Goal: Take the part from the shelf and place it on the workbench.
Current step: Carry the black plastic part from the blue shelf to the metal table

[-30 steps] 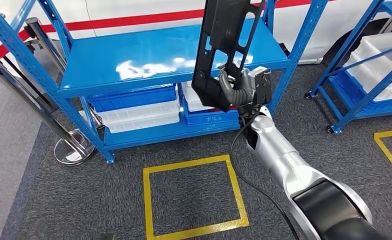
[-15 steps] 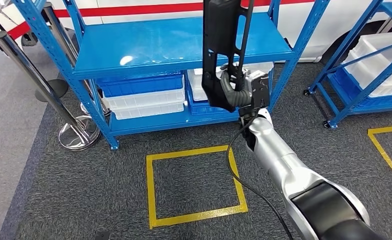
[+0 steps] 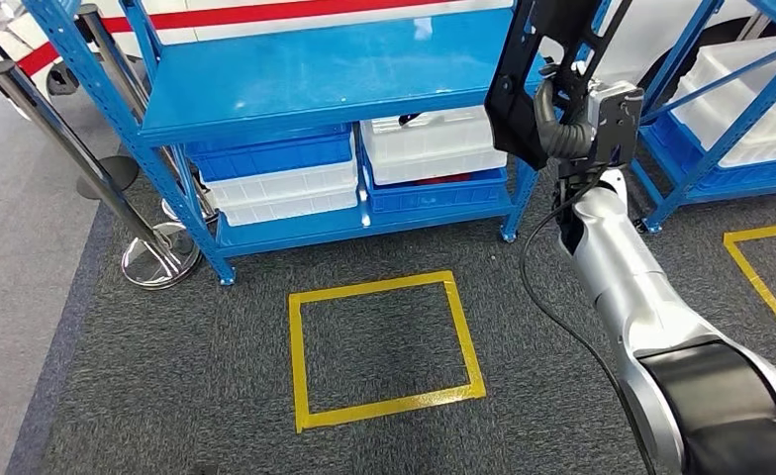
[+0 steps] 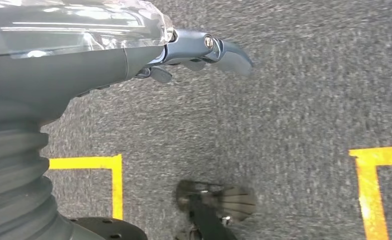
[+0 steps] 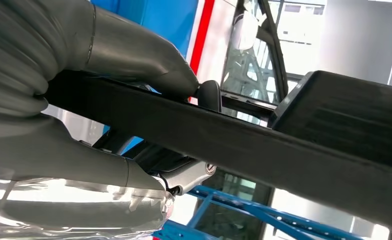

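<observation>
The right hand (image 3: 562, 124), in the upper right of the head view, grips the part (image 3: 542, 59), a long black frame with cut-outs that stands nearly upright and runs out past the top edge of the frame. In the right wrist view the grey thumb (image 5: 149, 62) presses on one face of a black bar of the part (image 5: 244, 137) while the fingers (image 5: 186, 175) wrap the other face, so the bar is clamped between them. The silver right arm (image 3: 627, 287) slants from the hand down to the lower right corner, with a black cable (image 3: 552, 307) looping beside it. Behind the part stands the blue shelf (image 3: 325, 69), filling the upper middle of the head view; the part is held in front of the shelf's right end, off its top board. Under that board sit blue and white bins (image 3: 285, 178). Left of the shelf, at the left edge, stand chrome posts (image 3: 151, 257) on round bases. On the grey carpet in the lower middle lies a square of yellow tape (image 3: 384, 346). A second blue rack (image 3: 750, 148) with white bins is at the right edge. The left hand (image 4: 184, 55) hangs over the carpet in the left wrist view, holding nothing, its fingers loosely extended.
</observation>
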Controlling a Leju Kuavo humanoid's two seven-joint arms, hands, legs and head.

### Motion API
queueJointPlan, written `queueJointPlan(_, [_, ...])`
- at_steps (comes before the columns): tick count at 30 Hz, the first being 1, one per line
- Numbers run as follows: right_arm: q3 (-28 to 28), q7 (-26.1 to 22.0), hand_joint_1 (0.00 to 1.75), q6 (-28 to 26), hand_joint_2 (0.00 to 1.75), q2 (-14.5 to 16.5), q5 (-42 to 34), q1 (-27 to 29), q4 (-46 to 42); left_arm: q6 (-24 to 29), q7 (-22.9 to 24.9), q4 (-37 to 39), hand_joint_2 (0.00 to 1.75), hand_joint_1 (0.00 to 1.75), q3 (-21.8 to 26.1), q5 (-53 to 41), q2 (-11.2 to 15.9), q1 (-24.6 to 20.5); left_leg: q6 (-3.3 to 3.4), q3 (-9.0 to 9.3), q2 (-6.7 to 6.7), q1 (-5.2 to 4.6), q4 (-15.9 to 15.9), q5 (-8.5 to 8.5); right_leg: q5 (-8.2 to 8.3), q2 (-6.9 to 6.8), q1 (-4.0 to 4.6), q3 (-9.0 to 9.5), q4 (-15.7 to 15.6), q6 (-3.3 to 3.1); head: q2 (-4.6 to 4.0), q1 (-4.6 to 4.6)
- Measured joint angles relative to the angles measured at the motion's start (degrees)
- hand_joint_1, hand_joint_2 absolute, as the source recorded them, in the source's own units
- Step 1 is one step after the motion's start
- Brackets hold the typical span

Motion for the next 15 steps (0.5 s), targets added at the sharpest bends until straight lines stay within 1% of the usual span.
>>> queueJointPlan(1, [0.0,-0.3,1.75,-0.2,1.75,0.0,0.5,0.3,0.1,0.0,-0.2,0.0,1.75,0.0,0.0,0.0,0.0,0.2,-0.11,-0.05,0.01,0.01,2.5,-0.65,0.48,-0.05,0.06,-0.61,0.1,0.01,-0.01,0.01])
queueJointPlan(2, [0.0,-0.6,1.75,-0.4,1.75,0.0,0.9,0.8,0.1,0.1,-0.2,0.0,1.75,0.0,0.0,0.1,0.0,0.4,-0.12,0.78,0.01,0.01,3.1,-0.08,0.96,-0.09,0.11,-1.24,0.2,0.06,-0.01,0.01])
queueJointPlan(3, [0.0,-0.8,1.75,-0.6,1.75,0.0,1.3,1.3,0.1,0.1,-0.2,0.0,1.75,0.0,0.0,0.1,0.0,0.5,0.01,2.59,0.0,-0.01,1.6,1.31,1.45,-0.12,0.18,-1.9,0.3,0.12,-0.01,0.01])
queueJointPlan(4, [0.0,-1.0,1.75,-0.6,1.75,0.0,1.6,1.8,0.0,0.2,-0.2,0.0,1.75,0.0,0.0,0.1,0.1,0.5,0.31,5.36,-0.03,-0.08,-1.7,2.66,1.96,-0.11,0.23,-2.55,0.5,0.2,-0.01,0.01])
queueJointPlan(5, [0.0,-1.1,1.75,-0.6,1.75,0.0,1.8,2.2,-0.1,0.3,-0.2,0.0,1.75,0.0,0.0,0.1,0.1,0.5,0.72,8.5,-0.05,-0.25,-6.0,3.1,2.47,-0.09,0.31,-3.16,0.6,0.35,-0.01,0.01])
queueJointPlan(6, [0.0,-1.1,1.75,-0.6,1.75,-0.1,1.9,2.5,-0.2,0.4,-0.1,0.0,1.75,0.0,0.0,0.1,0.2,0.5,1.07,11.13,-0.07,-0.42,-9.9,3.1,3.02,-0.09,0.34,-3.64,0.6,0.57,0.0,0.02])
queueJointPlan(7, [0.0,-1.1,1.75,-0.6,1.75,-0.1,1.9,2.7,-0.3,0.4,-0.1,0.0,1.75,0.0,0.0,0.0,0.3,0.4,1.4,12.72,-0.1,-0.62,-12.6,2.88,3.6,-0.11,0.27,-3.9,0.5,0.85,-0.01,0.04])
queueJointPlan(8, [0.0,-1.1,1.75,-0.6,1.75,-0.2,2.0,2.8,-0.4,0.5,-0.1,0.0,1.75,0.0,0.0,0.0,0.3,0.4,1.62,13.25,-0.13,-0.86,-14.0,2.66,4.22,-0.13,0.15,-4.07,0.3,1.21,-0.01,0.05])
queueJointPlan(9, [0.0,-1.1,1.75,-0.6,1.75,-0.3,2.0,2.9,-0.5,0.5,-0.1,0.0,1.75,0.0,0.0,0.0,0.3,0.5,1.85,12.95,-0.14,-0.97,-14.4,3.19,4.93,-0.15,0.03,-4.15,0.0,1.58,-0.01,0.06])
queueJointPlan(10, [0.0,-1.1,1.75,-0.7,1.75,-0.4,2.0,3.0,-0.5,0.6,0.0,0.0,1.75,0.0,0.0,0.0,0.3,0.5,2.17,12.56,-0.02,-0.89,-14.7,3.93,5.29,-0.09,-0.08,-4.33,-0.2,1.92,-0.02,0.05])
queueJointPlan(11, [0.0,-1.1,1.75,-0.7,1.75,-0.4,2.0,3.0,-0.5,0.6,0.0,0.0,1.75,0.0,0.0,0.0,0.3,0.5,2.5,12.19,0.12,-0.79,-15.1,4.71,4.69,0.03,-0.11,-4.72,0.0,2.27,-0.02,0.07])
queueJointPlan(12, [0.0,-1.1,1.75,-0.7,1.75,-0.5,2.0,3.1,-0.5,0.6,0.0,0.0,1.75,0.0,0.0,0.0,0.3,0.5,2.87,11.62,0.27,-0.6,-15.4,5.67,2.88,0.15,-0.15,-5.28,1.3,2.59,-0.02,0.09])
queueJointPlan(13, [0.0,-1.1,1.75,-0.7,1.75,-0.7,2.1,3.1,-0.5,0.6,0.0,0.0,1.75,0.0,0.0,0.0,0.3,0.5,3.18,10.91,0.41,-0.43,-15.6,6.61,-0.11,0.25,-0.28,-6.03,3.8,2.87,-0.02,0.11])
queueJointPlan(14, [0.0,-1.1,1.75,-0.7,1.75,-0.7,2.1,3.2,-0.5,0.6,0.0,0.0,1.75,0.0,0.0,0.0,0.3,0.5,3.38,9.98,0.42,-0.46,-15.7,7.45,-3.47,0.3,-0.42,-6.76,7.3,3.17,-0.02,0.13])
queueJointPlan(15, [0.0,-1.1,1.75,-0.7,1.75,-0.8,2.1,3.2,-0.5,0.6,0.0,0.0,1.75,0.0,0.0,0.1,0.3,0.5,3.48,9.0,0.44,-0.44,-15.6,8.22,-6.02,0.3,-0.61,-7.26,11.0,3.43,-0.02,0.13])
